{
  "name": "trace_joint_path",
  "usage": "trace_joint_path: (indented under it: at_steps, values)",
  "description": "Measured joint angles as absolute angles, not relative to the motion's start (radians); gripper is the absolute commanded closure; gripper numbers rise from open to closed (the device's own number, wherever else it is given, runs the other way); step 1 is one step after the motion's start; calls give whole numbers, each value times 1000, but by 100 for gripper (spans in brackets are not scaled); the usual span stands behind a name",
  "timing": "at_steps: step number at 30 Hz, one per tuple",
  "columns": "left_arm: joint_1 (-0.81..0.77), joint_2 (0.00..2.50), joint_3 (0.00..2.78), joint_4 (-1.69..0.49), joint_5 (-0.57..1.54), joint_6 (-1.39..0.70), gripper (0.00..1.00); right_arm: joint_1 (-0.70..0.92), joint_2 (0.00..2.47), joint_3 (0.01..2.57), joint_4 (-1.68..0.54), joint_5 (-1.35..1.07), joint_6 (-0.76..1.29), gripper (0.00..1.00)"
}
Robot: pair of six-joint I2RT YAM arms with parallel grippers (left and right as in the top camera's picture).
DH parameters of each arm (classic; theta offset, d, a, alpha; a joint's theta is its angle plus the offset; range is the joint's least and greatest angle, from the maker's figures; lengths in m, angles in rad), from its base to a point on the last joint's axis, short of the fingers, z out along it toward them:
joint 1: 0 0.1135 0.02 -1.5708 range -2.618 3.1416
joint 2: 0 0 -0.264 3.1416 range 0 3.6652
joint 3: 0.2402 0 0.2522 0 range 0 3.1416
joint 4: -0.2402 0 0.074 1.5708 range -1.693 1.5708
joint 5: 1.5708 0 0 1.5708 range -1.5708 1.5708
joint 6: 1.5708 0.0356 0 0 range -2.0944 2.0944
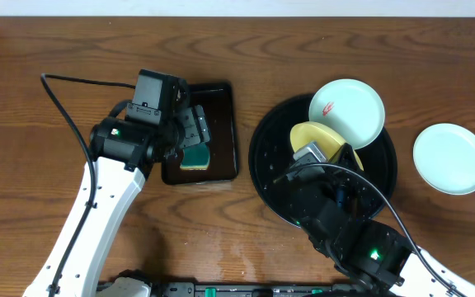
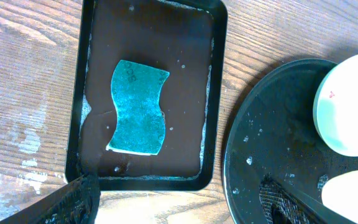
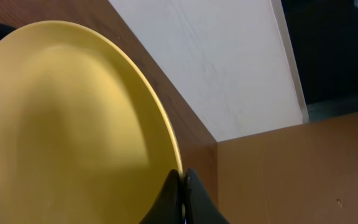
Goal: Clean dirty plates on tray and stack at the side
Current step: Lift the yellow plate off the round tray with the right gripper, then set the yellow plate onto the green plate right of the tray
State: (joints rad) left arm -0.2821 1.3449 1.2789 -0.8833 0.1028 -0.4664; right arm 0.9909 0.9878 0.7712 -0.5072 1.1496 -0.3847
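Presently the right gripper is clamped on the rim of the yellow plate, fingers pinched together over its thin edge. The overhead view shows that plate tilted steeply above the round black tray, lifted at one side; whether its low edge touches the tray cannot be told.

A mint-white plate with a red smear sits at the tray's far rim, partly overhanging it. A second mint-white plate, with no visible smear, lies on the bare table to the right, well apart from the tray.

The left gripper hangs above the small rectangular tray with its fingers spread apart and nothing between them. The teal sponge lies flat in that tray, which looks wet.

Handling, as judged:
- The plates look light, rigid and glossy, probably plastic or melamine. They should not flex in the grip.
- The surface is likely slick, more so once wet. A two-finger pinch on the rim gives little hold against twisting.
- The rim is the only place to grip. The bowl is too shallow and wide for the jaws.
- Wiping pressure from the sponge could lever the plate around the pinch point, so strokes near the held edge seem safer.
- The sponge is soft and will compress. It is best taken across its narrow waist.
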Motion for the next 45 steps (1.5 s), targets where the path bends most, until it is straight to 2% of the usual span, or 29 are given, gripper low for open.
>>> trace_joint_path:
  at_steps: [23, 27, 38, 45]
  values:
    - [-282, 1345, 1279, -883, 103, -466, 17, 991, 991, 772, -475, 1141, -358, 99]
    - [-282, 1345, 1279, -883, 103, -466, 17, 958, 1006, 773, -400, 1185, -319, 99]
    - [-282, 1345, 1279, -884, 103, -466, 17, 958, 1027, 775, -332, 1216, -403, 99]
    - [-282, 1345, 1279, -883, 103, -466, 17, 957, 1040, 775, -363, 1216, -417, 99]
